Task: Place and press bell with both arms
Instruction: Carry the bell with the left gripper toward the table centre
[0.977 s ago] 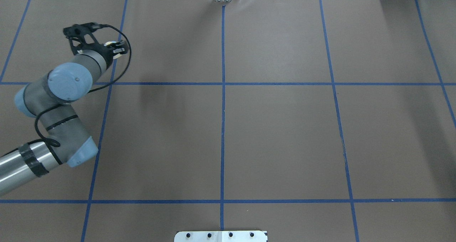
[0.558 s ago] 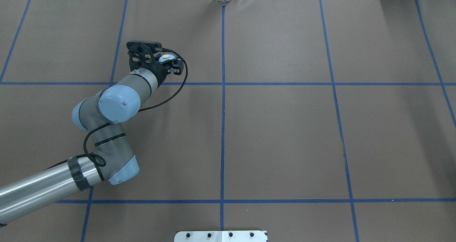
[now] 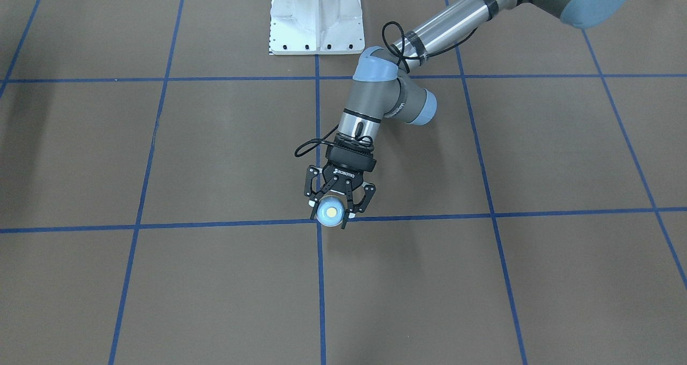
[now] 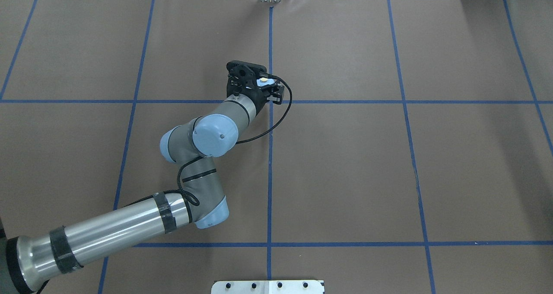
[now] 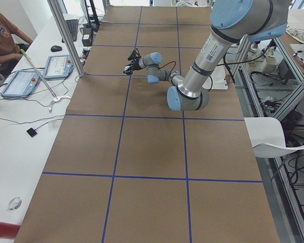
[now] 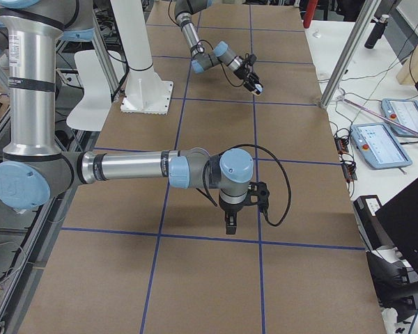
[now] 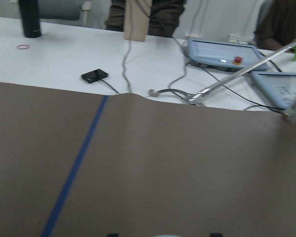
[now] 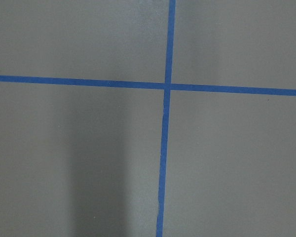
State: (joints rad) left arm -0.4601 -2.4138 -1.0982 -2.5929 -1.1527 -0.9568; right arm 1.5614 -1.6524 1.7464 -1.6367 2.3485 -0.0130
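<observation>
The light-blue bell with its cream button sits upright between the fingers of my left gripper, which is shut on it. The gripper holds it at the crossing of the centre tape line and a cross line. It also shows in the overhead view, bell and left gripper, and small and far in the exterior right view. My right gripper shows only in the exterior right view, pointing down over the brown mat; I cannot tell whether it is open or shut. The right wrist view shows only mat and tape.
The white pedestal base stands at the robot's side of the table. Blue tape lines grid the brown mat. Beyond the far edge lie tablets, cables and metal posts on a white bench.
My left arm has swung right across the table with the bell in its gripper, from the far left square to the centre line.
</observation>
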